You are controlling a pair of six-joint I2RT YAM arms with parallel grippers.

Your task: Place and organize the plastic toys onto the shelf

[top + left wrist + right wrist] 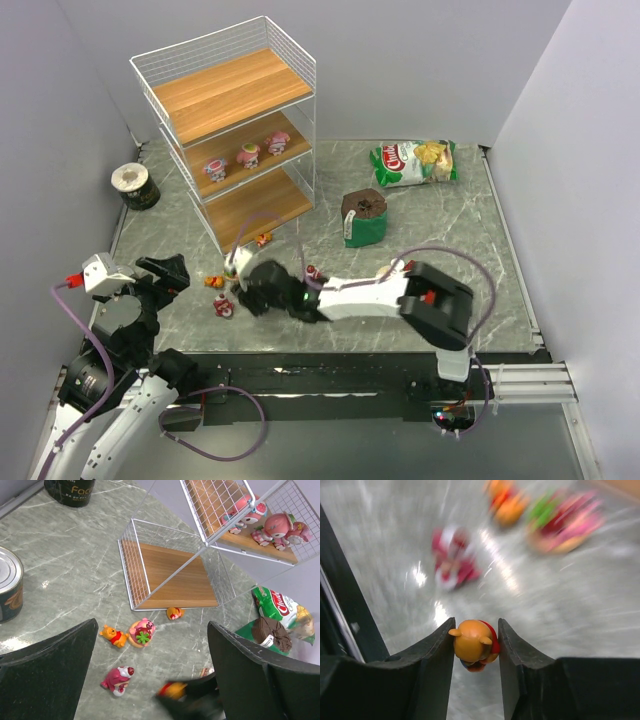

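Right fingers: closed on a small orange bear in a red top, one finger touching each side, low over the worktop. The background in the wrist view is blurred.

Just left of them, loose on the worktop: a red-and-pink figure. Beyond it, a yellow bear and a pink round figure lie side by side. A further orange toy lies just beside the bottom tier of the shelf.

The shelf stands far left, with three pink figures on its middle tier.

Left fingers: spread wide, gripping nothing, over the near left worktop.

Also noted: chip bag far right, green pouch nearer, tin can far left.
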